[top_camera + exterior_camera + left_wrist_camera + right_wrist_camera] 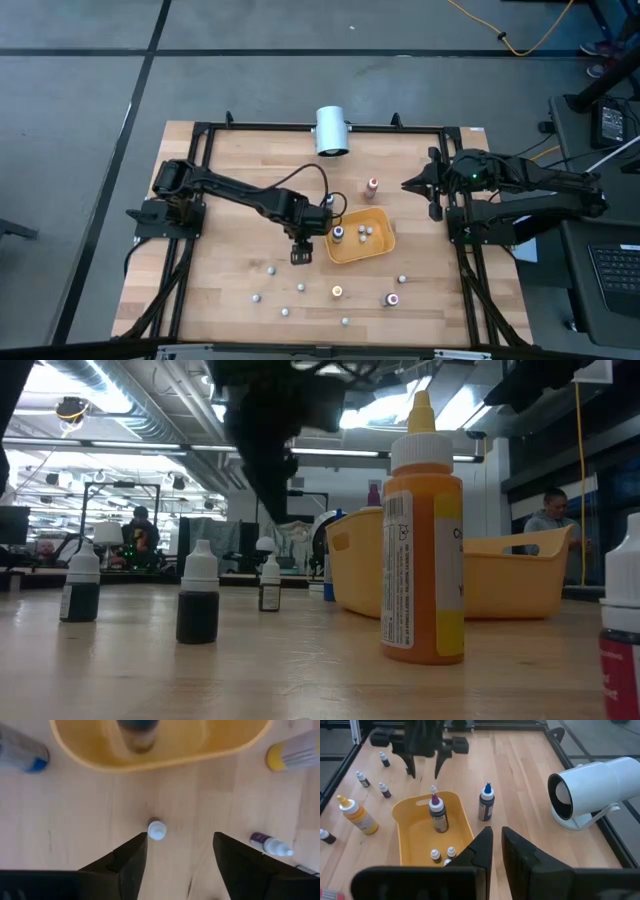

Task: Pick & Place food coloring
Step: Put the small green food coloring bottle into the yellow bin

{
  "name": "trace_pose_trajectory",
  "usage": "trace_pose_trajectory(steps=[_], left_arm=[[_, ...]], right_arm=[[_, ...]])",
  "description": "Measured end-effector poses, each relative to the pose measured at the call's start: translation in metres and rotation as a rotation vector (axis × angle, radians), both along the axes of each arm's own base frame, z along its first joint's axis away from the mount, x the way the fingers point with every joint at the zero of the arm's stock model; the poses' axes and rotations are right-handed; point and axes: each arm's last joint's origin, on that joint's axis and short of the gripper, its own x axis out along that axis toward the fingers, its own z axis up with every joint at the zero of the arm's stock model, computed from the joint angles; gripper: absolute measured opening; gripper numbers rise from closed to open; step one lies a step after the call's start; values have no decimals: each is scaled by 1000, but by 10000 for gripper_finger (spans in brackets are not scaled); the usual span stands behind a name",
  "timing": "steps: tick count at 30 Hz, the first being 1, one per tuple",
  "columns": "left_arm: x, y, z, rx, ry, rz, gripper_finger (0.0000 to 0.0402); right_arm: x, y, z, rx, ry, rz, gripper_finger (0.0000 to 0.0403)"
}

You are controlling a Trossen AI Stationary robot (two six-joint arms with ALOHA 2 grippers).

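**A:** Wooden slatted tabletop (230, 210) in a black frame, open lab behind it. Orange-yellow plastic tray (380, 247) sits mid-table with one taller dark bottle with a purple tip (438, 815) and a few tiny white-capped dropper bottles (443, 853) already inside. More of the food coloring is scattered on the wood near the front edge (302, 288).

**B:** Left gripper?

**A:** Left gripper (301, 256) hangs just beside the tray's left wall, fingers spread apart, nothing between them. A small white-capped dropper bottle (156, 830) stands upright on the wood below, close to one finger (131, 862) rather than centred in the gap. Right gripper (496, 842) is parked at the right side, closed down and empty, near the white cylinder (331, 131).

**B:** Risks?

**A:** My read: off-centre bottle. Descending as is, that finger could clip the cap and tip it. It's light with a narrow base, so it would roll. The tray wall is also close, so a nudge could shift the tray.
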Motion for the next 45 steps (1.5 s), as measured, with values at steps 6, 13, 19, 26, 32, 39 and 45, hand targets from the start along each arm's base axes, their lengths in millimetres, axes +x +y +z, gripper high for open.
trace_pose_trajectory(steps=[6, 13, 19, 26, 32, 39, 45], left_arm=[[-4, 1, -18, 6, 3, 23, 255], [-7, 5, -36, 30, -21, 70, 260], [-8, 8, -44, 14, -43, 88, 257], [-13, 8, -57, -15, -46, 89, 234], [-11, 8, -57, -3, -70, 89, 219], [-11, 10, -57, 5, -69, 74, 191], [-11, 9, -57, -20, -66, 63, 147]], right_arm=[[0, 0, 0, -5, 1, 3, 44], [0, 0, 0, -22, 5, 14, 44], [0, 0, 0, -24, 5, 16, 44], [0, 0, 0, -25, 5, 17, 44], [0, 0, 0, -25, 5, 16, 44], [0, 0, 0, -25, 5, 16, 44], [0, 0, 0, -26, 5, 16, 44]])
